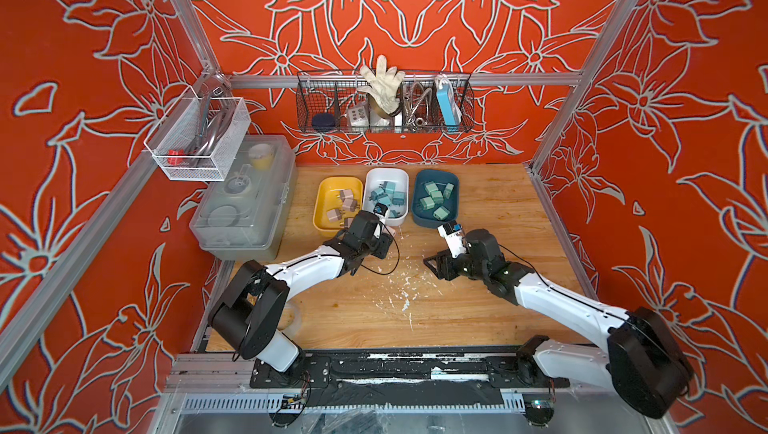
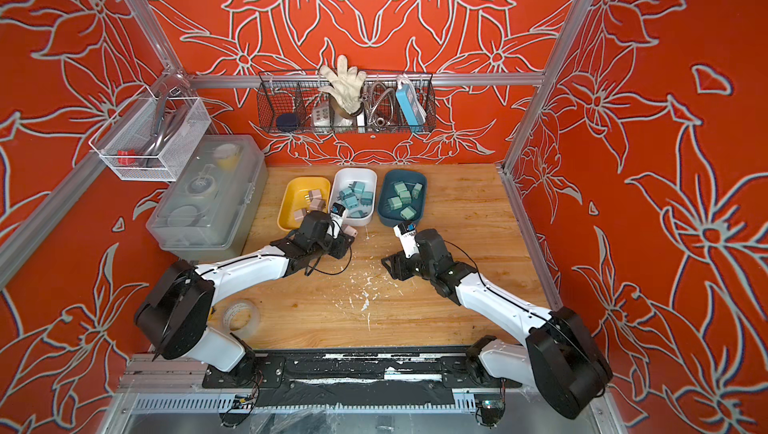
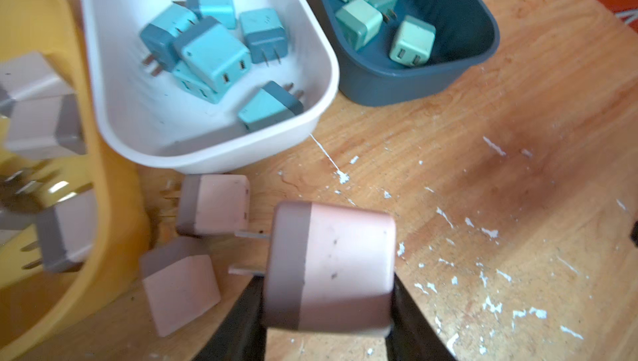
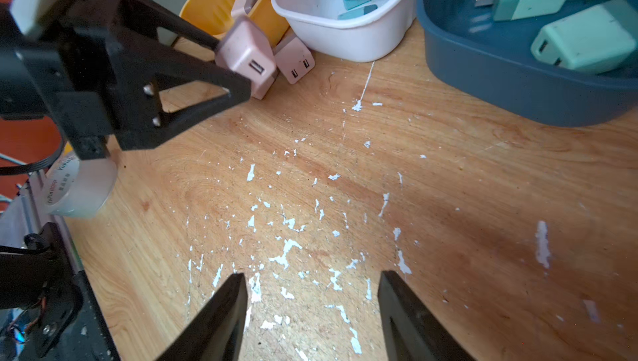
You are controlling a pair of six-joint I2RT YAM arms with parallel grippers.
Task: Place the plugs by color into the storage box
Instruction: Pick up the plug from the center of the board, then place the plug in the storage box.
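A pink plug [image 3: 331,262] is clamped between the two dark fingers of the left hand [image 3: 326,304], its metal prongs pointing toward the yellow tray [image 3: 114,183]. It is held low over the worktop [image 3: 483,134], just in front of the near ends of the yellow tray and the white tray [image 3: 214,155]; I cannot tell whether it touches the wood.

Right beside it, a second pink plug [image 3: 214,204] lies on the wood close to the white tray's end. A third pink plug [image 3: 179,283] lies tilted by the yellow tray's wall. Further pink plugs [image 3: 41,128] are inside the yellow tray, blurred at the edge of the left wrist view.

The white tray holds the blue plugs [image 3: 214,55], piled loosely with some leaning on each other. The dark blue tray [image 3: 414,83] next to it holds the mint green plugs [image 3: 412,41]. In both top views the three trays stand side by side at the far part of the worktop — yellow on the robot's left, white in the middle, dark blue on the right.

The right hand [image 4: 312,274] has its fingers spread with nothing between them, over bare, paint-flecked wood near the dark blue tray.

A tape roll [image 2: 241,315] lies near the left arm's base, and a clear lidded box [image 1: 245,199] stands left of the yellow tray.
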